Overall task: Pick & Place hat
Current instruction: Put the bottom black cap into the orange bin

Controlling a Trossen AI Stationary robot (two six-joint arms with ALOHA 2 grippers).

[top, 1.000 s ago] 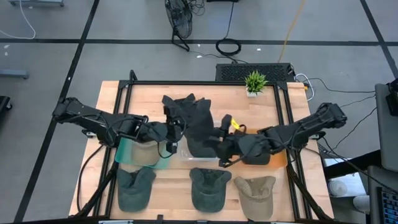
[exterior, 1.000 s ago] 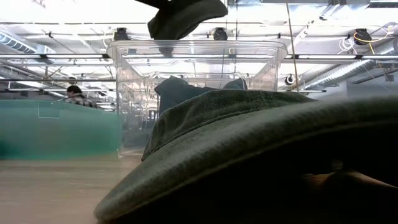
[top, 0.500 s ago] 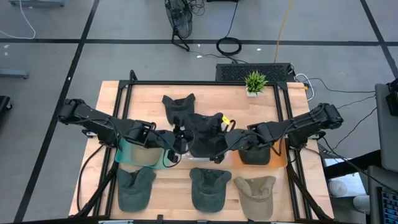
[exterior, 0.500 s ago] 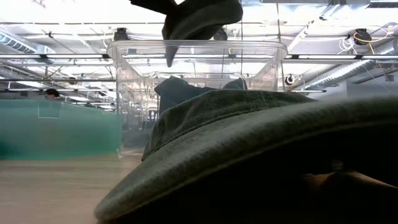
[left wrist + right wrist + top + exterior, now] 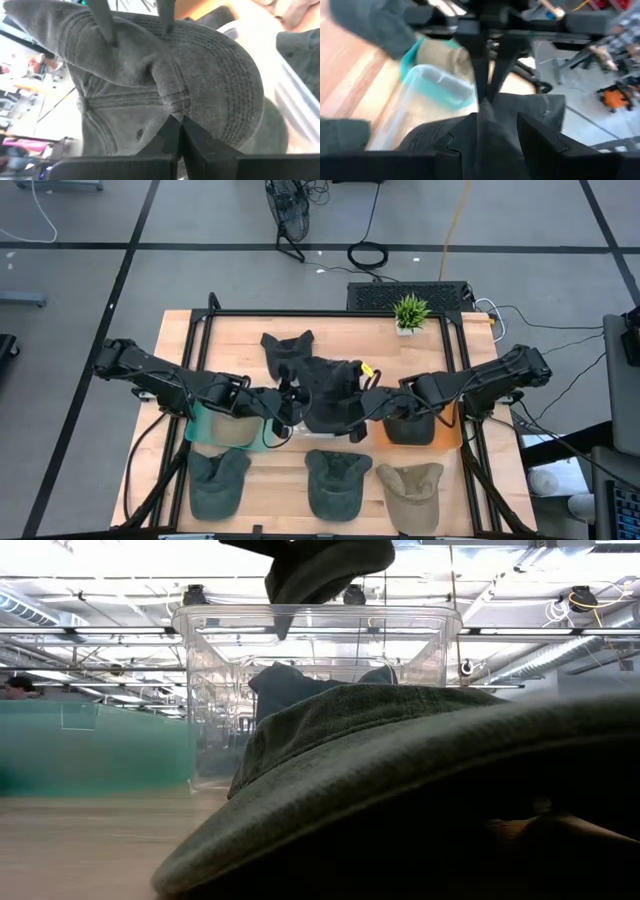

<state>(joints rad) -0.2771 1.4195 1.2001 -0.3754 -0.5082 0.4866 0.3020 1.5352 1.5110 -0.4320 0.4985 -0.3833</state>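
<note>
A dark grey cap (image 5: pixel 330 388) hangs between my two grippers over the clear bin (image 5: pixel 297 427) at the table's middle. It shows at the top of the low view (image 5: pixel 325 565), above the bin's rim (image 5: pixel 315 612). My left gripper (image 5: pixel 287 404) is shut on the cap's left side, my right gripper (image 5: pixel 365 402) part open at its right side. A second dark cap (image 5: pixel 285 347) lies flat on the table beyond them. My left gripper pinches a raised fold of the cap (image 5: pixel 172 107) where the crown meets the stitched brim, between its shut fingers (image 5: pixel 170 135). It comes about level from the table's left. The cap is lifted clear and bunched. My right gripper has a fold of the cap's dark cloth (image 5: pixel 487 120) between its two part-open fingers (image 5: pixel 460 137), coming about level from the table's right. How many layers it has I cannot tell. The cap hangs clear of the bin.
A green bin (image 5: pixel 205 430) with a tan cap stands left of the clear bin, an orange bin (image 5: pixel 450 435) with a dark cap to its right. Three caps (image 5: pixel 215 480) (image 5: pixel 335 483) (image 5: pixel 410 485) lie along the near edge. A small plant (image 5: pixel 409 312) stands at the far edge.
My right gripper has come lower and my left gripper has gone toward the table's right and near side. The cap, stretched long between them a second ago, is now bunched shorter and has shifted right over the clear bin. My left gripper stays shut on it, my right part open around it.
</note>
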